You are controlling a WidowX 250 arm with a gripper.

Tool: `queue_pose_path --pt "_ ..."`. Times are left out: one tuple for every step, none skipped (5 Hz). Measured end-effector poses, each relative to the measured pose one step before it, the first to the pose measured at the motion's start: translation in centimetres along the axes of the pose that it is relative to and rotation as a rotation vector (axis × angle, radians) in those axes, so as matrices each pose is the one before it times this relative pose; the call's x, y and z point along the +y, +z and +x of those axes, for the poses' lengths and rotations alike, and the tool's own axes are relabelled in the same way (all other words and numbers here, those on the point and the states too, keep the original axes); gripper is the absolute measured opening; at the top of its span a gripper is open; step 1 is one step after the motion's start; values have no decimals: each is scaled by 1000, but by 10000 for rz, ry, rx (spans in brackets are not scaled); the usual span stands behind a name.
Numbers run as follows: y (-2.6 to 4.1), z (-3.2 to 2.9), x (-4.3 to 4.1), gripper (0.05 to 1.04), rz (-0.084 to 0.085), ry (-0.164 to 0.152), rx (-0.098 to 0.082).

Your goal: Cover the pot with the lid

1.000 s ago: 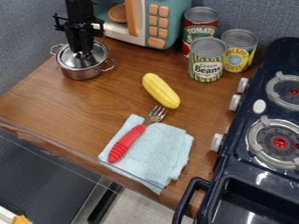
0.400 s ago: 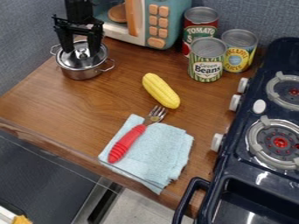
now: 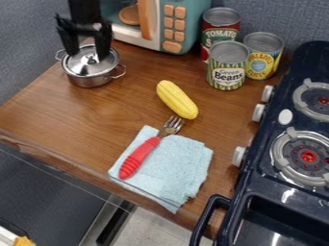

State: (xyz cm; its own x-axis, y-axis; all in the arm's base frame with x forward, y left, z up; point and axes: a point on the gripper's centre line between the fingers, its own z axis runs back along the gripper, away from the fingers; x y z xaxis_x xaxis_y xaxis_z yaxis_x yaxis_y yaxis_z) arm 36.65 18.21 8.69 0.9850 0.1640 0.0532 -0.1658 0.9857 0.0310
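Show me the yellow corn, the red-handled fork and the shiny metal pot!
Yellow plastic-looking corn point(image 3: 177, 99): camera view, middle of the cob.
Red-handled metal fork point(image 3: 140, 157): camera view, on the handle.
Shiny metal pot point(image 3: 92, 81): camera view, front wall.

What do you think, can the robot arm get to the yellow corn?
Probably yes. Its gripper looks open and empty by the pot, and only bare counter lies between the pot and the corn.
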Motion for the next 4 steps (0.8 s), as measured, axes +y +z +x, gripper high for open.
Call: queue_pose_path --pt "1824 -1383 -316 1000 127 78 -283" --pt "283 -564 -87 1000 29 -78 56" --pt "655 -21 88 1000 5 -161 146" --pt "-1249 590 263 1000 -29 -263 425"
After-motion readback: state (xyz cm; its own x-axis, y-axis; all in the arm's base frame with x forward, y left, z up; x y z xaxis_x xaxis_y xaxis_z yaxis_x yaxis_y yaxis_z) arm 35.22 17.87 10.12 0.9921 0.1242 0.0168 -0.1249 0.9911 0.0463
